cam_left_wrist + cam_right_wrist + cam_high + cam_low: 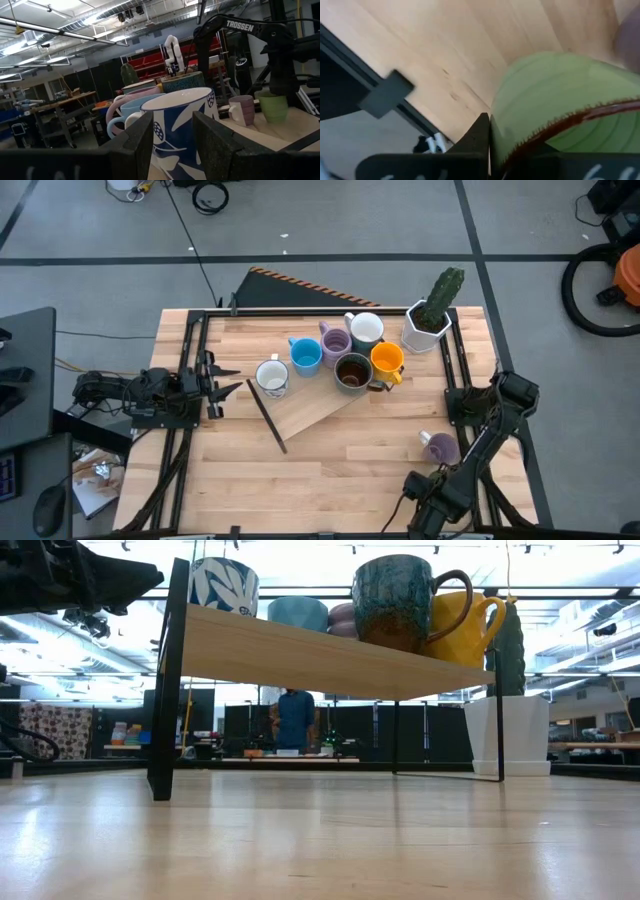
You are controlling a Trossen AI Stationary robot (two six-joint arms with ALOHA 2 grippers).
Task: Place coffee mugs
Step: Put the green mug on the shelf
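Observation:
Several coffee mugs stand on a raised wooden shelf (310, 410): a white patterned one (271, 376), a blue one (305, 356), a lavender one (335, 340), a white one (365, 328), a dark brown one (352, 372) and an orange one (387, 360). Another lavender mug (438, 446) stands on the table at the near right. Beside it is a green mug (274, 106), hidden under my right arm in the high view. My right gripper (438, 485) is shut on the green mug. My left gripper (225, 385) waits open at the table's left edge. My right gripper holds the green mug by its brown-edged rim (520, 142), coming from above and pointing down. One finger (481, 134) lies against the outside of the wall; the other is hidden behind the rim. The mug hangs upright, its base just off the table (275, 120).
A white faceted pot with a cactus (430, 320) stands at the far right, beside the shelf. The shelf's black legs (165, 690) stand on the table. Bare wood lies along the near edge (300, 490). A person (295, 720) stands in the room beyond.

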